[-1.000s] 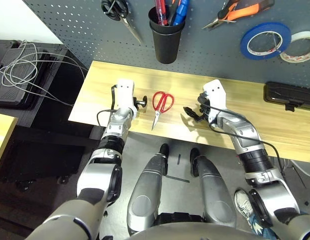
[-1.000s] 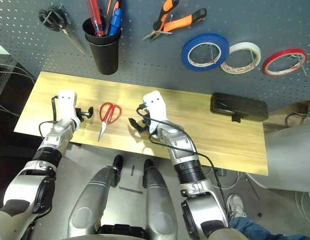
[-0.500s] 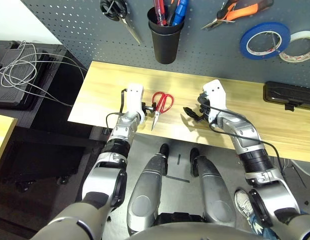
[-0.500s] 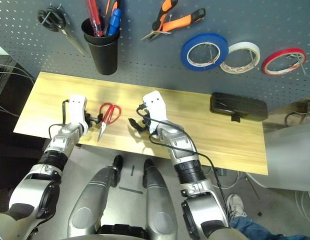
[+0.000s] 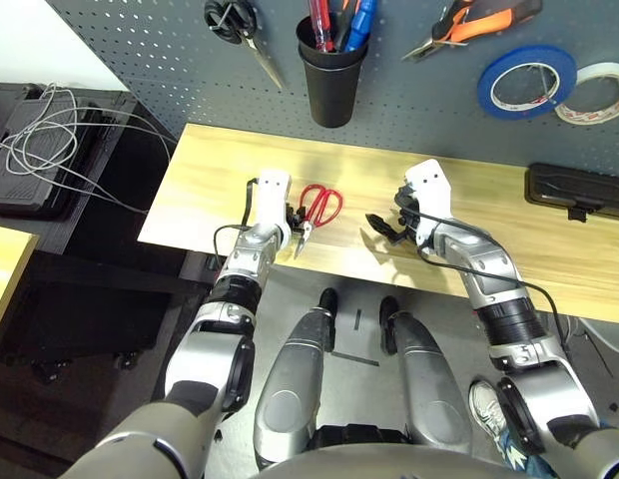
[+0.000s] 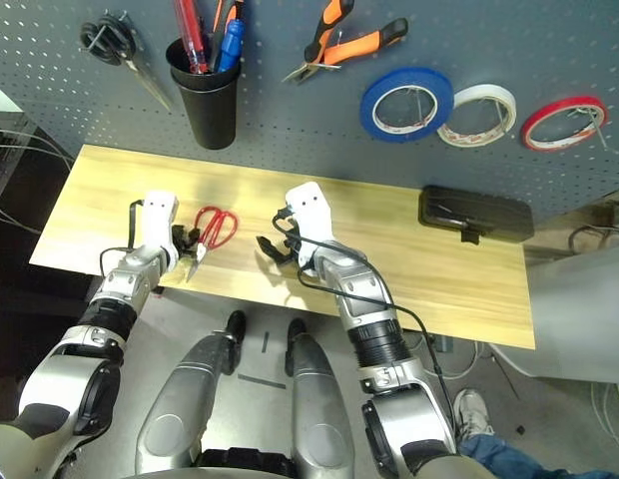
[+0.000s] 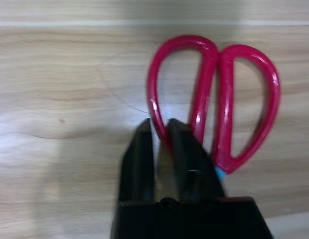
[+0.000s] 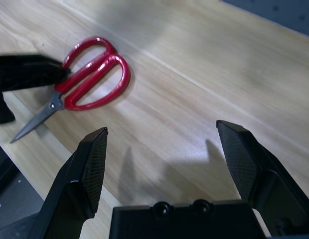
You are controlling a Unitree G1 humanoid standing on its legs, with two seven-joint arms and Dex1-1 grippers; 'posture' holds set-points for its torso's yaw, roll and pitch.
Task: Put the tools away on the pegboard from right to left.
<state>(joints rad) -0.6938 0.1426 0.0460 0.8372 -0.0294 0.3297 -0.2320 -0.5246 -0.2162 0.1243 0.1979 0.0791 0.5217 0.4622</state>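
The red-handled scissors (image 5: 324, 204) lie on the wooden table (image 6: 419, 274), left of centre, blades toward the front edge. My left gripper (image 7: 159, 125) is shut on the rim of one red handle loop (image 7: 153, 94), low at the table surface. My right gripper (image 8: 162, 130) stands open above the table, to the right of the scissors (image 8: 94, 82), with nothing between its fingers. On the pegboard (image 6: 290, 125) hang the blue tape roll (image 6: 369, 105) and the orange-and-black pliers (image 6: 344, 40). The blue-handled screwdriver (image 6: 230, 40) stands in the black cup (image 6: 208, 100).
Black-handled scissors (image 6: 110, 45) hang at the pegboard's left. White tape (image 6: 479, 92) and red tape (image 6: 569, 101) hang to the right of the blue roll. A flat black box (image 6: 476, 215) lies on the table's right part. Cables (image 5: 40, 130) lie on a black case left of the table.
My left gripper moved right to the red scissors and shut on a handle loop; the scissors turned slightly. The right arm has stayed put.
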